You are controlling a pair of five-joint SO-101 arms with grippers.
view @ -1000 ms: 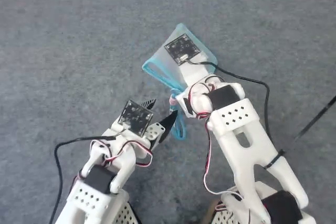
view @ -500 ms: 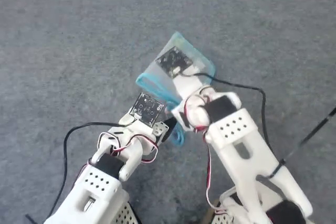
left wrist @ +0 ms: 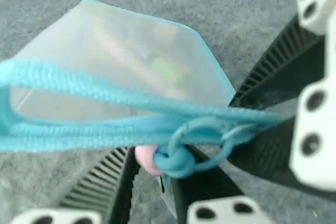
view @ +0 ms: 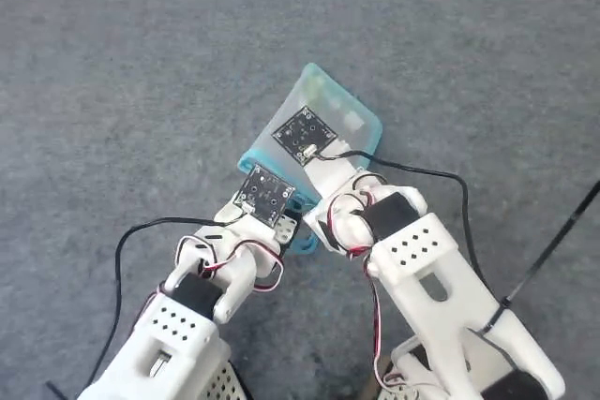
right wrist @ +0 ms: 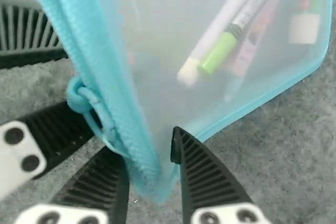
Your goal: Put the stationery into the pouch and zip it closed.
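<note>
"Fingers first: how do the right fingers (right wrist: 205, 182) stand?"

"Closed on the pouch (right wrist: 173, 35), pinching the end corner of its teal zip edge (right wrist: 97, 66) between them."

"And the left fingers (left wrist: 102, 192)?"

"Narrow, nipping the knotted pull cord (left wrist: 178, 161) at that same end, just beside the right pair. Its loop shows just past their tips."

"Farther out?"

"The two teal zip bands part as they run away from the left fingers. The pouch body stretches away from both pairs over the grey bench (view: 112, 91). Through its clear wall the stationery (right wrist: 231, 30) lies inside: a green-capped marker (right wrist: 220, 51) among other pens."
</note>
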